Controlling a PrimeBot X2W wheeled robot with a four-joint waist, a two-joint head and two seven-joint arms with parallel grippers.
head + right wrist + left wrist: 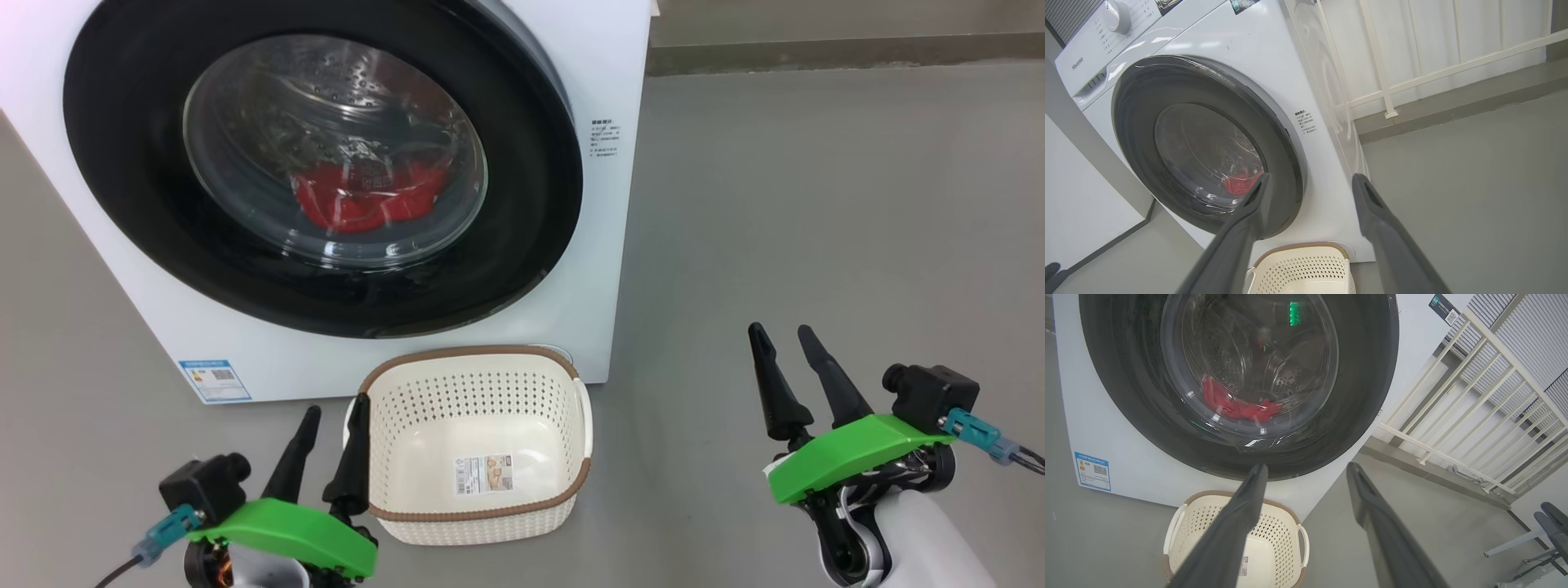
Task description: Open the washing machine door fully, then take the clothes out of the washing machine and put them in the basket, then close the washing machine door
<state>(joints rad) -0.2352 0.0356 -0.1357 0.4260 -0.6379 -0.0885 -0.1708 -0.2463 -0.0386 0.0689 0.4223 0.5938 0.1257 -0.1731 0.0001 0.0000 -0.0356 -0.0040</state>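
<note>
Right now I have both arms low in front of the washing machine (pixel 608 90), which stands on the grey floor (pixel 816 204). The washing machine door (pixel 122 163) lies flat against the machine's front, its black rim ringing the glass bowl. Through that glass I see the clothes (pixel 359 200), a red bundle at the bottom of the perforated drum. The basket (pixel 473 353) sits upright on the floor just before the machine's lower front, below the door's right half, with nothing in it but a paper label (pixel 483 474) on its bottom. A blue sticker (pixel 215 380) marks the machine's lower left corner. The left gripper (pixel 335 404) hangs at the basket's left side, fingers spread and holding nothing. One finger crosses the basket's rim in the head view, and I cannot tell whether it touches. The right gripper (pixel 780 328) is well to the right of the basket over bare floor, its fingers likewise parted and empty. In the left wrist view a white railing (pixel 1474 416) runs past the machine's side. The right wrist view catches the control knob (pixel 1115 16) at the top.
</note>
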